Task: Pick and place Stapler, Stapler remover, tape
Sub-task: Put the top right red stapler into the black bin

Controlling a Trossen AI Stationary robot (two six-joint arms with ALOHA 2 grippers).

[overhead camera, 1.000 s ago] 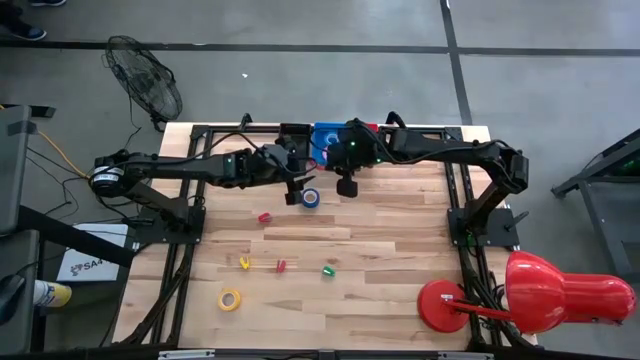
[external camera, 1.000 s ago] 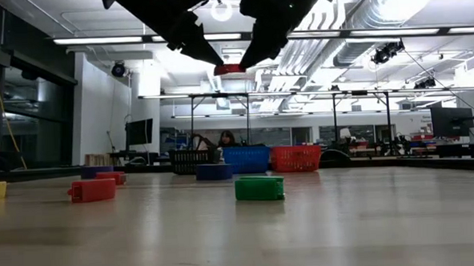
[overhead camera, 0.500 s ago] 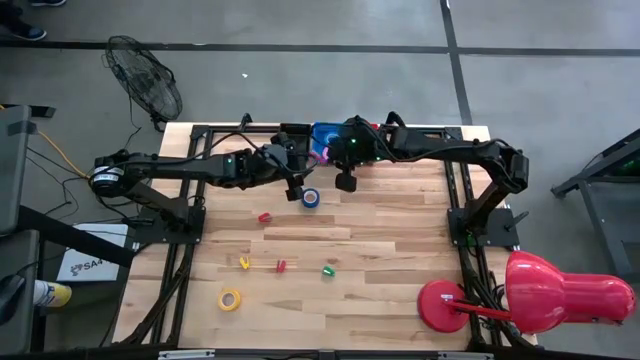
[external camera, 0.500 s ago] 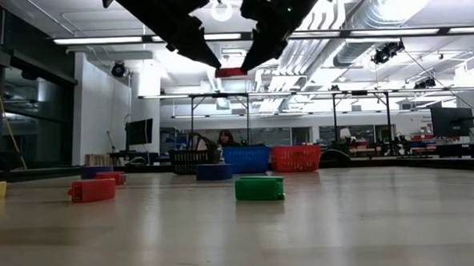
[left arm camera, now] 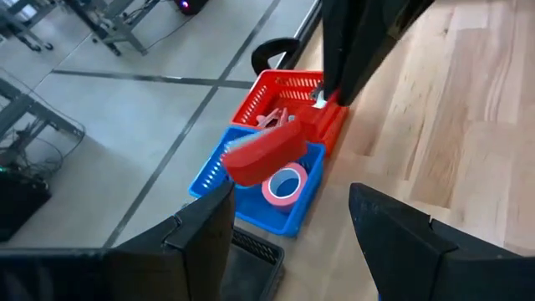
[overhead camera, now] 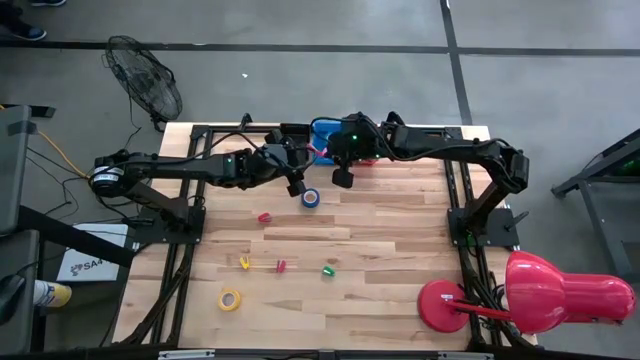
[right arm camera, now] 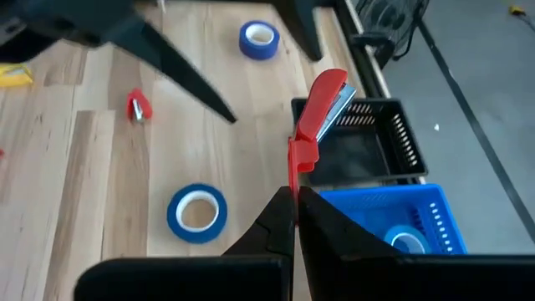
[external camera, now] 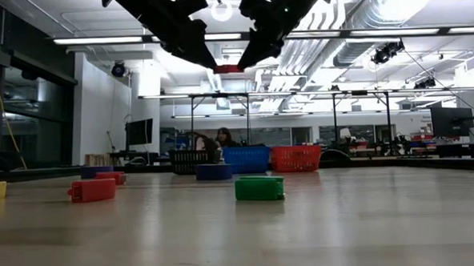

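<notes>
A: Your right gripper (right arm camera: 294,201) has its fingers pinched on the red stapler (right arm camera: 319,113), held up in the air at the far edge of the table (overhead camera: 380,250). Over the last second it slid from beside a blue tape roll (overhead camera: 311,197) toward the baskets.

B: Which basket?

A: It's over the seam between the black basket (right arm camera: 368,142) and the blue basket (right arm camera: 393,217), as far as I can tell. The left wrist view puts the stapler (left arm camera: 266,155) above the blue basket (left arm camera: 267,196), which already holds a pink tape roll (left arm camera: 284,184). The red basket (left arm camera: 288,96) sits next to it with something inside I can't make out.

B: Left arm?

A: Your left gripper (left arm camera: 288,226) hovers near the same spot with its fingers partly open and nothing in them. It barely moved.

B: So what does that mean?

A: I'd say the carry is nearly done and the drop comes next. 2 blue tape rolls are still lying on the table, one just in front of the grippers, and a yellow tape roll (overhead camera: 230,299) lies well apart at the near left. Small red (overhead camera: 264,216) and green (overhead camera: 327,270) pieces are left too, so plenty remains.
</notes>
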